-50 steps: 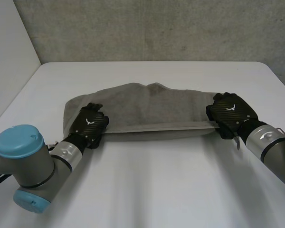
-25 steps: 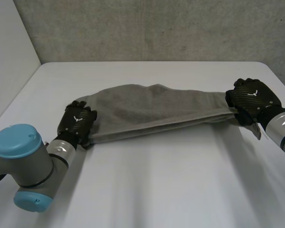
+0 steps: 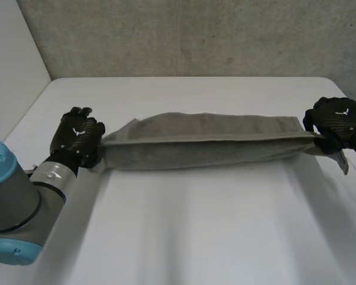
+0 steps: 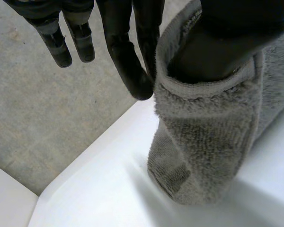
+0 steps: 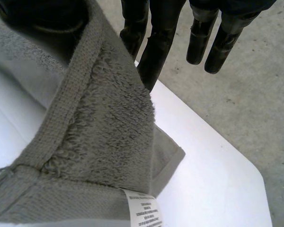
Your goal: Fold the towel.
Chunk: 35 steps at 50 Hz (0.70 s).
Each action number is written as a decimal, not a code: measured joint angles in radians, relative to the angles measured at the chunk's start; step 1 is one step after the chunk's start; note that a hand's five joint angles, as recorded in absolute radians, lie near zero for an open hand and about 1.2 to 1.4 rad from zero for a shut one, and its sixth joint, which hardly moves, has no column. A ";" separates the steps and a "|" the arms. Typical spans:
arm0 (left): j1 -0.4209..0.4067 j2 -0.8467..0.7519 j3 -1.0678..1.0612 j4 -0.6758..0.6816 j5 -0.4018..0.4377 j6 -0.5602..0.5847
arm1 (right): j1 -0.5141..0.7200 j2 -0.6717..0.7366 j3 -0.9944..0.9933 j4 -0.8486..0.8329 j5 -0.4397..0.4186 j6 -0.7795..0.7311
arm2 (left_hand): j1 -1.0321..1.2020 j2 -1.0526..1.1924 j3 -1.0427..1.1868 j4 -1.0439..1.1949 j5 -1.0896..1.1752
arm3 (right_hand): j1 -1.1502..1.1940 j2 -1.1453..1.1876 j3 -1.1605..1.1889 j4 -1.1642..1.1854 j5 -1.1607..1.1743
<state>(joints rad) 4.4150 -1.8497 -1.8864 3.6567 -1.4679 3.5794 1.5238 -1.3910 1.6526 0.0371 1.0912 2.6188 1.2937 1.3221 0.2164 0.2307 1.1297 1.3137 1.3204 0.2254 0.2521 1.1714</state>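
Observation:
The grey towel (image 3: 202, 139) hangs as a long, narrow, doubled band, stretched taut between my two hands just above the white table (image 3: 196, 231). My left hand (image 3: 77, 135) holds its left end. In the left wrist view the towel's hemmed edge (image 4: 203, 142) is pinched between the thumb and a straight finger (image 4: 130, 66), and the other fingers point free. My right hand (image 3: 338, 122) holds the right end. In the right wrist view the towel's corner (image 5: 99, 142) is pinched the same way against the fingers (image 5: 156, 42), with a white label (image 5: 143, 208) hanging below.
A rough grey wall (image 3: 196, 35) runs behind the table's far edge. A white wall (image 3: 12, 65) stands at the left. The table's rounded corners lie close to both hands, with grey floor (image 5: 236, 94) beyond the edge.
Both hands have moved outward, away from each other, toward the table's sides. The towel has gone from a wide spread to a longer, narrower, tauter band between them.

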 measured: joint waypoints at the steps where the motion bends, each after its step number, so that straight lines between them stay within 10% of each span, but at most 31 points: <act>1: 0.001 0.011 0.002 -0.014 0.001 0.000 | -0.002 -0.006 0.000 0.007 -0.005 0.000 | 0.001 0.015 0.000 0.000 0.006 | 0.000 0.000 0.000 0.000 0.000; 26: 0.102 0.399 0.176 -0.406 0.200 -0.061 | -0.073 -0.250 -0.095 0.202 -0.187 0.010 | 0.002 0.017 0.000 0.000 0.010 | 0.000 0.000 0.000 0.000 0.001; 35: 0.103 0.339 0.245 -0.383 0.201 -0.142 | 0.023 -0.122 -0.204 0.192 -0.148 0.012 | 0.002 0.017 0.000 0.000 0.014 | 0.000 0.000 0.000 0.000 0.002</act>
<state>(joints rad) 4.5184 -1.5107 -1.6415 3.2735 -1.2673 3.4373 1.5464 -1.5126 1.4489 0.2293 0.9437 2.6303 1.2958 1.3390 0.2164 0.2307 1.1434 1.3137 1.3207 0.2254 0.2521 1.1733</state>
